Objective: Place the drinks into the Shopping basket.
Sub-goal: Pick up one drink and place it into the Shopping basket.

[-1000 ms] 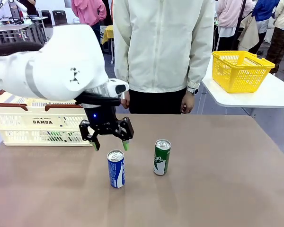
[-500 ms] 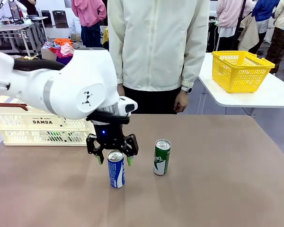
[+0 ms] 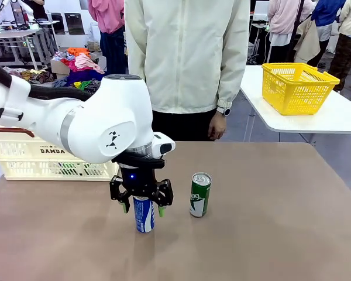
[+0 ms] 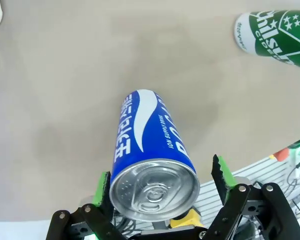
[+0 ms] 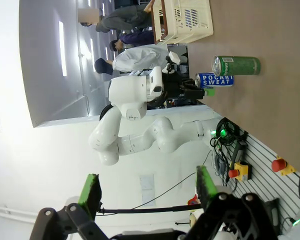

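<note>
A blue-and-white drink can (image 3: 144, 218) stands upright on the brown table. My left gripper (image 3: 144, 207) has come down over its silver top, open, with one green pad on each side. In the left wrist view the can (image 4: 147, 145) sits between the fingertips (image 4: 222, 171), and a gap shows beside it. A green can (image 3: 200, 194) stands upright just to the right, also seen in the wrist view (image 4: 275, 42). The cream Shopping basket (image 3: 41, 161) rests at the table's far left, partly behind my left arm. My right gripper (image 5: 147, 187) hangs open and empty, away from the table.
A person in a cream jacket (image 3: 187, 58) stands at the far edge, hands down. A yellow mesh basket (image 3: 295, 88) sits on a separate white table at the right. The brown table has free room right of the green can and along the front.
My left gripper has moved right and down, from behind the blue can to straddling its top. Both cans stay put. The person has shifted slightly left.
</note>
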Robot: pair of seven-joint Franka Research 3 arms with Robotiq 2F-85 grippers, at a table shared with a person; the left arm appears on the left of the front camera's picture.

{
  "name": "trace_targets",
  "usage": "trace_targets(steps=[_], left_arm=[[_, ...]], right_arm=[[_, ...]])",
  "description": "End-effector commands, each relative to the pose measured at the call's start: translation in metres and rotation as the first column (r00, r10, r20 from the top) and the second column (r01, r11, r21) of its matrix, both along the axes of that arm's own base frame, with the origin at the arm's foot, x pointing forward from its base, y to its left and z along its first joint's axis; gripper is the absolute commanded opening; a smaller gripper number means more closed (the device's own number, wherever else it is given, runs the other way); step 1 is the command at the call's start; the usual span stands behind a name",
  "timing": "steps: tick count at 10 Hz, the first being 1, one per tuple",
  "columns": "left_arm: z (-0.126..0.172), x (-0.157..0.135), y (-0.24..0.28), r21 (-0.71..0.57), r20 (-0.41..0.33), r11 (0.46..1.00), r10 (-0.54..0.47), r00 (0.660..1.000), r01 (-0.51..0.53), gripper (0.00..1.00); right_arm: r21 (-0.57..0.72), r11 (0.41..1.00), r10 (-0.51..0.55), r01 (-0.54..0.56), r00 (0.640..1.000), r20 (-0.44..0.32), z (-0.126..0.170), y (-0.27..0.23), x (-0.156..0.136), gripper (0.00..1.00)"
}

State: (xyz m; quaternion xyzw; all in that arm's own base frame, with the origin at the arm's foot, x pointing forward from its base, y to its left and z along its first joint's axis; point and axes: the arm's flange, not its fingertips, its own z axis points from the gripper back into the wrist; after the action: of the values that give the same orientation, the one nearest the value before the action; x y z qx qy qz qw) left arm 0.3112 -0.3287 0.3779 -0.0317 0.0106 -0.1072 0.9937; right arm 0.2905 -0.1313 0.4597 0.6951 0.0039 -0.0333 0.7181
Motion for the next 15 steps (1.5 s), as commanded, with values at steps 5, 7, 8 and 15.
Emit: trace_targets(steps=[5, 7, 8, 15], left_arm=[[-0.007, 0.003, 0.000, 0.014, 0.143, 1.000, -0.016, 0.990, 0.014, 0.77], [-0.007, 0.003, 0.001, 0.019, 0.133, 1.000, -0.014, 0.991, 0.011, 0.00], [-0.007, 0.003, 0.001, 0.022, 0.121, 1.000, -0.016, 0.992, 0.013, 0.00], [0.097, 0.035, 0.053, -0.117, 0.123, 0.992, 0.068, 0.990, -0.053, 0.00]], right_arm=[[0.012, 1.000, 0.001, 0.000, 1.000, -0.017, 0.006, -0.001, -0.001, 1.00], [0.012, 1.000, 0.001, 0.000, 1.000, -0.017, 0.006, -0.001, -0.001, 1.00], [0.012, 1.000, 0.001, 0.000, 1.000, -0.017, 0.006, -0.001, -0.001, 1.00], [0.012, 1.000, 0.001, 0.000, 1.000, -0.017, 0.006, -0.001, -0.001, 1.00]])
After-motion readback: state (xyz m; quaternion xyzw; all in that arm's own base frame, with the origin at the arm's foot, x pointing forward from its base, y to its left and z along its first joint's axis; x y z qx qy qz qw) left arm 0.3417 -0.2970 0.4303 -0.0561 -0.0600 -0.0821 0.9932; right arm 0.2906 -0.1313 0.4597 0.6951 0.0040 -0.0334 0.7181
